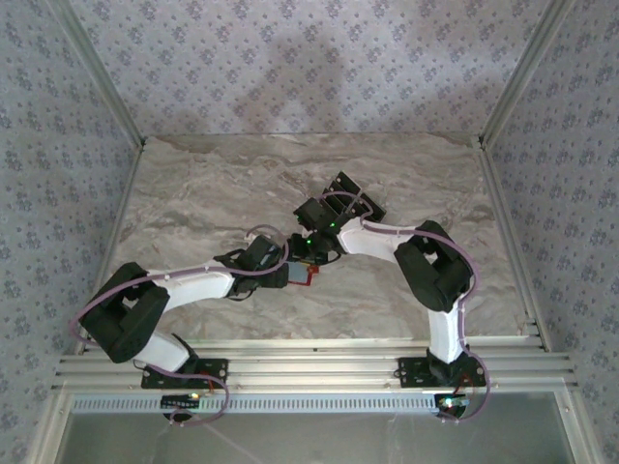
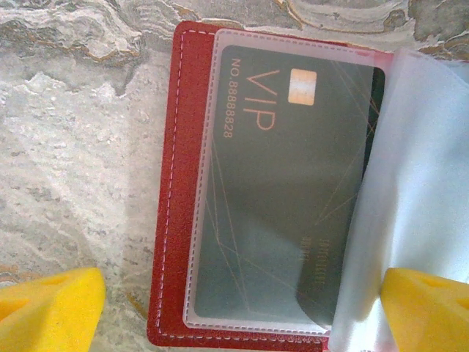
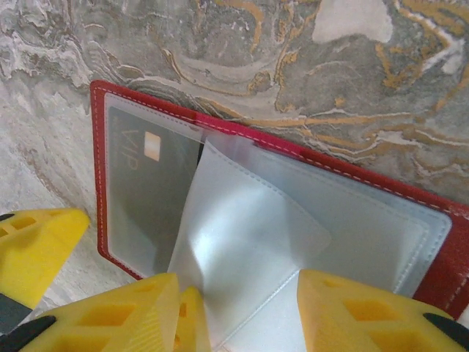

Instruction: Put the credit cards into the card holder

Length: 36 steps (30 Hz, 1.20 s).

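Counter: grey-beige marble pattern with rusty veins, matt and flat.
Left end effector: spread wide, gripping nothing. Yellow foam-like fingers at the two lower corners of the left wrist view, cut off by the frame. Right-hand one touching the raised plastic leaf.
Card holder: at mid-counter beneath both end effectors, lying open and flat. Red leather-look cover with pale stitching along the border. Long axis from upper left to lower right in the right wrist view. Mostly hidden under the arms in the top view.
Credit card: seated in the left-hand clear pocket. Dark with thin gold lines, long axis up and down the left wrist view, chip end at the top, "VIP" lettering lying sideways. Small print near the lower end unreadable.
Plastic leaf: frosted, thin, rounded corners, standing up from the spine and hiding part of the card.
Right end effector: about half spread, the leaf rising in the gap, no clamping visible. Tips cut off at the bottom edge.
Black cards: flat on the counter beyond the right wrist, pale-edged, tilted; detail too small to read.
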### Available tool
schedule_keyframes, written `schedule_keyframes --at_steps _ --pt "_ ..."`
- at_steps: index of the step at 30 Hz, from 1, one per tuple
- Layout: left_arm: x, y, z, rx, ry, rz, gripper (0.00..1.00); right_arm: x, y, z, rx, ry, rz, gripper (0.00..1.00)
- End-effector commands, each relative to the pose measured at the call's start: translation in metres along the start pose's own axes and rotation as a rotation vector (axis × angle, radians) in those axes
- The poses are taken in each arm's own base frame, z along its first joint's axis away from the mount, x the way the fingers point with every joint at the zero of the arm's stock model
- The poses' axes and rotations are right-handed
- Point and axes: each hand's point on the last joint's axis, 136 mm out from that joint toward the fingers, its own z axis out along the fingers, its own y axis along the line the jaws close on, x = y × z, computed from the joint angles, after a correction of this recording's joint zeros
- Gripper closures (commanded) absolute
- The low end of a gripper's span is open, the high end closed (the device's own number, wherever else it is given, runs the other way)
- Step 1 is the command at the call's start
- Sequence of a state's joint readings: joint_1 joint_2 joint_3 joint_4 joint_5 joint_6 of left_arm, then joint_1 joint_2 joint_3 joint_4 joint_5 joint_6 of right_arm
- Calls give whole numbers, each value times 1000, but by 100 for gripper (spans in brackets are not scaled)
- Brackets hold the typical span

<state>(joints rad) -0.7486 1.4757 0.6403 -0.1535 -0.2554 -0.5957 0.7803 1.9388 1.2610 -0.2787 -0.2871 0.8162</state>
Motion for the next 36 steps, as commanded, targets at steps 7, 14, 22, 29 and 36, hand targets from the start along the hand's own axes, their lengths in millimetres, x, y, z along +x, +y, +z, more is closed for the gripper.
schedule_keyframes --at_steps 7,14,22,29,36 --pt "-1 -1 0 -11 -6 -4 4 9 -13 13 3 39 72 52" --pt "-2 -1 0 -12 -8 -5 4 18 -24 8 18 40 96 52" --pt "-3 -1 -1 -13 -8 -3 3 22 -27 8 22 47 106 51" --pt "-2 -1 0 -14 -5 -4 3 27 -30 7 24 61 114 52" --pt "-2 -1 0 -14 -3 -5 4 31 -34 3 24 55 125 51"
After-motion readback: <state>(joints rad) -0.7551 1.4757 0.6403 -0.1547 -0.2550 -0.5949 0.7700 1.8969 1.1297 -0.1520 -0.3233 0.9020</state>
